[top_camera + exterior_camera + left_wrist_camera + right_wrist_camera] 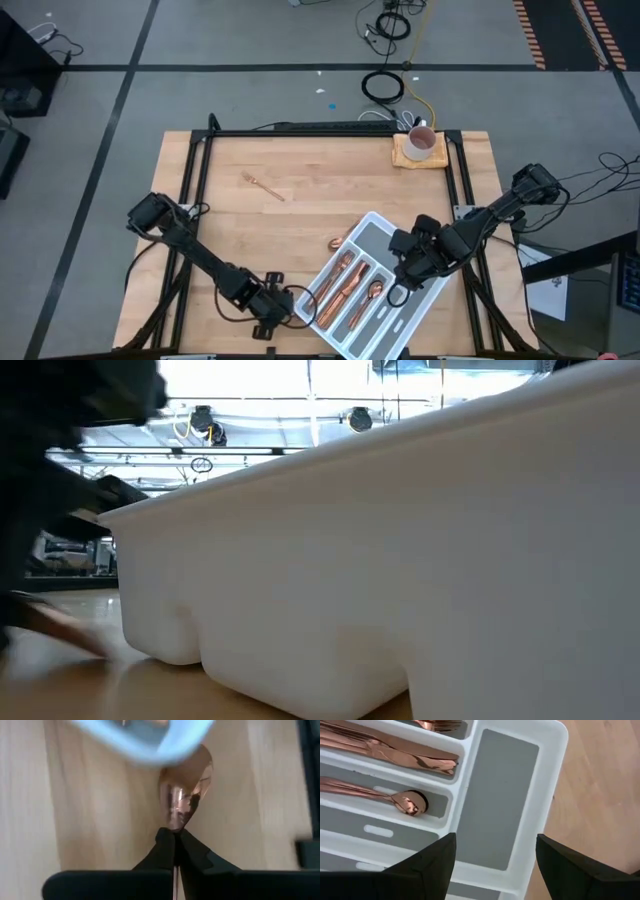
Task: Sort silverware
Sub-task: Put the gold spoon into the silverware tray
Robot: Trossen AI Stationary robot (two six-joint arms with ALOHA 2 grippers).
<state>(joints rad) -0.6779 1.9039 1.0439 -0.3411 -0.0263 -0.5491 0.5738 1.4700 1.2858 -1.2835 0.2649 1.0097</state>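
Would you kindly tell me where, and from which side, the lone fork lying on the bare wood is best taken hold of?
Grip the fork around the middle of its handle, coming straight down from above with the fingers set across its slim width. It lies flat and diagonal on the table, so there is probably no way under it from the side.

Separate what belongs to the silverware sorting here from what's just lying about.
Part of the job:
- spoon clamped in the left gripper
- loose fork on the table
- white divided tray with sorted cutlery
- right gripper, open over the tray

Lying about:
- white mug
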